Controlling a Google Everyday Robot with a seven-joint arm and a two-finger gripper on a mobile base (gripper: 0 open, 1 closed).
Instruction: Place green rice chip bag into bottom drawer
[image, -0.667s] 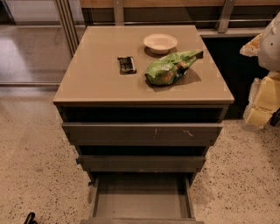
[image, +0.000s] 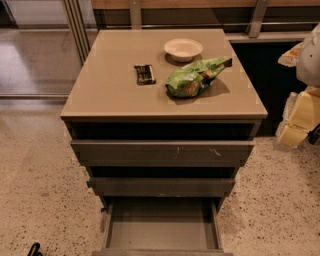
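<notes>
The green rice chip bag (image: 195, 77) lies wrinkled on the right half of the cabinet top (image: 110, 95), just in front of the white bowl. The bottom drawer (image: 162, 227) is pulled open at floor level, and its plain grey inside holds nothing. My gripper (image: 296, 120) is the pale yellow part on the white arm at the right edge of the view. It hangs beside the cabinet above top height, well to the right of the bag and touching nothing.
A white bowl (image: 183, 48) stands at the back of the top. A small black packet (image: 145, 73) lies left of the bag. The two upper drawers (image: 162, 150) stick out slightly. Speckled floor surrounds the cabinet. A rail and a dark wall run behind it.
</notes>
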